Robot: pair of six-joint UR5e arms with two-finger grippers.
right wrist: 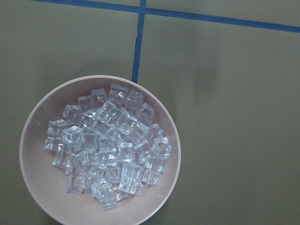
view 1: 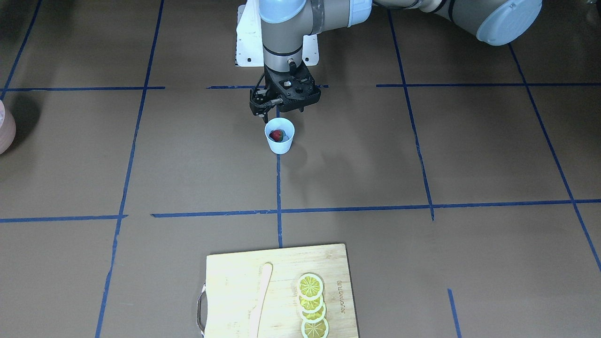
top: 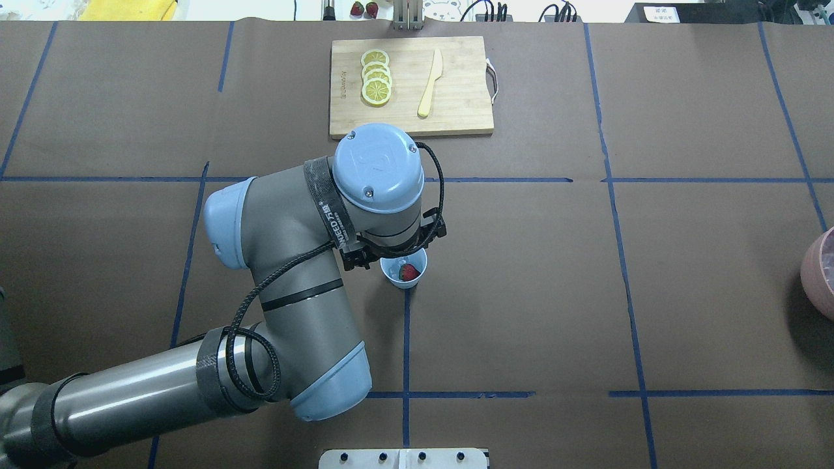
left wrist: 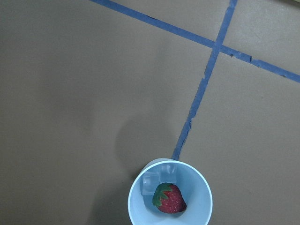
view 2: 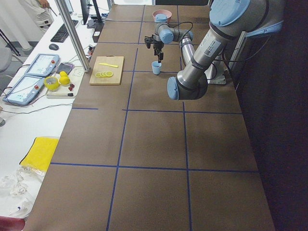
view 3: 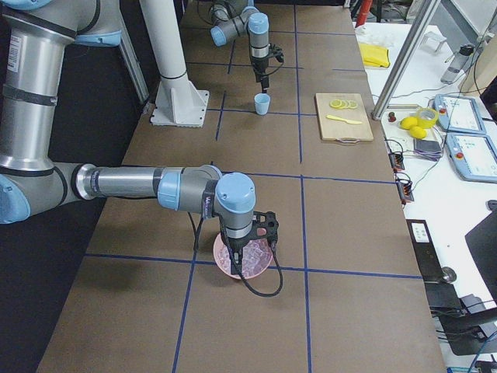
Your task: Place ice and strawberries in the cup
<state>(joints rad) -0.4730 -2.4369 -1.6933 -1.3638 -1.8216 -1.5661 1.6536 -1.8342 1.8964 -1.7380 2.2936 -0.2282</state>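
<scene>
The light blue cup (view 1: 281,144) stands mid-table on a blue tape line. One red strawberry (view 1: 276,135) lies inside it. The left wrist view shows the strawberry (left wrist: 169,198) beside clear ice cubes (left wrist: 159,177) in the cup (left wrist: 199,206). My left gripper (view 1: 281,111) hangs just above the cup's far rim, open and empty. My right gripper (view 3: 250,242) hovers over the pink bowl (view 3: 225,266); I cannot tell whether it is open or shut. The right wrist view shows that bowl (right wrist: 37,187) holding several ice cubes (right wrist: 108,150).
A wooden cutting board (view 1: 230,277) with lemon slices (view 1: 312,305) and a pale knife (view 1: 260,300) lies at the operators' side of the table. The pink bowl (top: 819,277) sits at the table's right end. Blue tape lines cross the brown surface.
</scene>
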